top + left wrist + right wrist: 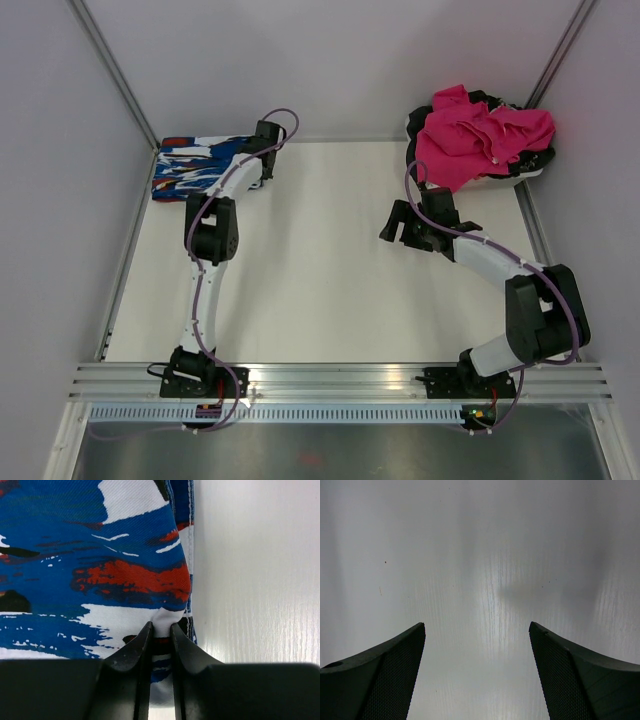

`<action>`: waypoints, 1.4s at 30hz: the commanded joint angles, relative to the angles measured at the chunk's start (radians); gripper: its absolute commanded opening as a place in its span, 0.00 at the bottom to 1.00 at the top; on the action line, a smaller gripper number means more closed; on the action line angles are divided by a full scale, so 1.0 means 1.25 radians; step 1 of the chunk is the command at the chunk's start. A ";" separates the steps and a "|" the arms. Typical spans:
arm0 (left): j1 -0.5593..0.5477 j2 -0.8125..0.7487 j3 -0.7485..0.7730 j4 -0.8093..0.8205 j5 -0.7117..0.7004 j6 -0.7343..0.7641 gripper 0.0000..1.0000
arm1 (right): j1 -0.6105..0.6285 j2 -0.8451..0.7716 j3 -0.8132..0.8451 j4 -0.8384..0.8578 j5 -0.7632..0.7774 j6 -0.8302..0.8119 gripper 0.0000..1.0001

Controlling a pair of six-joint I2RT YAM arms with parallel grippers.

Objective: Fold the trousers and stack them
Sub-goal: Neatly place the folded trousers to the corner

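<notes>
The trousers lie folded in a compact blue bundle with white, red and black blotches at the table's far left corner. In the left wrist view their right edge fills the left half of the picture. My left gripper sits at that right edge, and its fingers are shut on a pinch of white and blue cloth. My right gripper hovers right of the table's middle, away from the trousers. Its fingers stand wide open with only bare table between them.
A heap of pink garments lies on dark and white clothes at the far right corner. White walls and metal posts close in the table on three sides. An aluminium rail runs along the near edge.
</notes>
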 commanded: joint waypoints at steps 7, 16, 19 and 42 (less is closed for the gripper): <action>0.007 -0.077 -0.142 -0.049 0.024 0.022 0.24 | 0.003 -0.037 -0.011 0.016 -0.001 0.000 0.91; 0.007 -0.146 -0.155 -0.034 0.055 -0.009 0.63 | 0.003 -0.042 0.016 -0.003 -0.008 -0.023 0.91; 0.008 -0.177 -0.107 -0.051 0.075 -0.037 0.79 | 0.003 -0.033 0.083 -0.034 0.003 -0.048 0.92; 0.007 -1.297 -0.781 -0.097 0.379 -0.274 1.00 | 0.003 -0.596 0.124 -0.152 0.109 -0.216 0.98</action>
